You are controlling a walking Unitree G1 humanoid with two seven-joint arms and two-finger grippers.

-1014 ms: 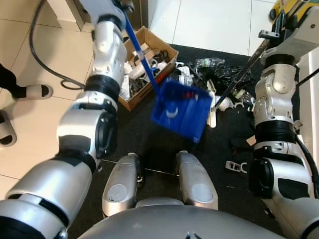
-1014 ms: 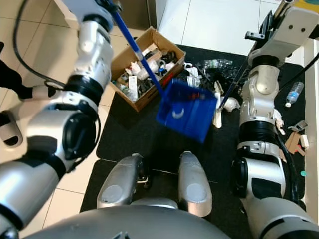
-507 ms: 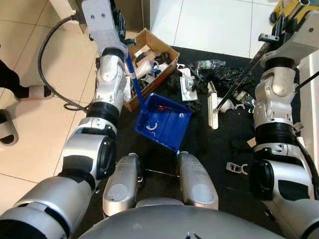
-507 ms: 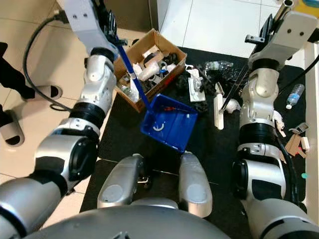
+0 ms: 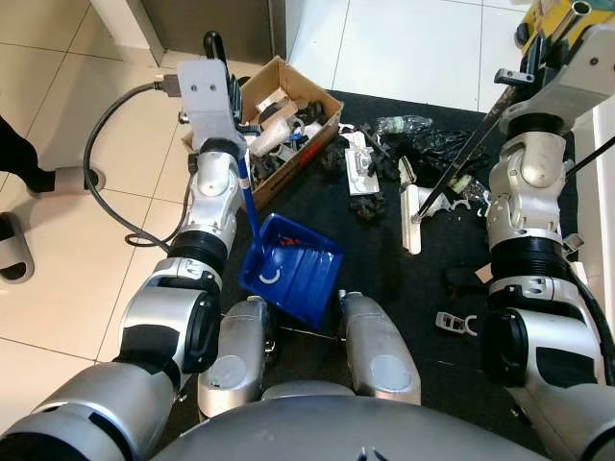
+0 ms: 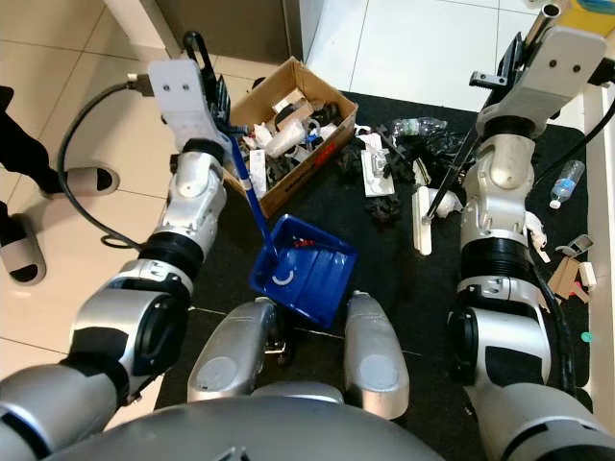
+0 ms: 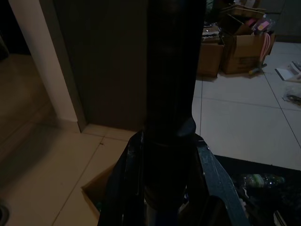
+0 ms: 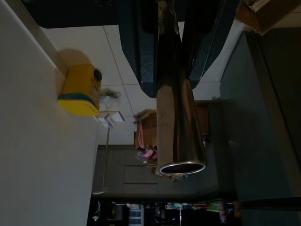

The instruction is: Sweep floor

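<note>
My left gripper (image 5: 232, 104) is shut on the top of the blue dustpan's handle (image 5: 250, 206). The blue dustpan (image 5: 293, 271) hangs low over the black mat, just ahead of my feet, with a white ring and a small red scrap inside. My right gripper (image 5: 531, 60) is raised at the far right, shut on the broom's metal pole (image 8: 176, 117). The pole slants down to the white broom head (image 5: 411, 219), which rests on the mat. Mixed litter (image 5: 384, 158) lies scattered across the mat beyond the dustpan.
An open cardboard box (image 5: 320, 97) full of rubbish stands at the mat's far left corner. A black cable (image 5: 106, 182) loops over the tiles on the left, near a person's slippered foot (image 5: 58, 176). A plastic bottle (image 6: 567, 181) and scraps lie at the right.
My left arm has lowered and drawn in, bringing the dustpan down and left from mid-air to just in front of my feet. The broom and right arm have stayed put.
</note>
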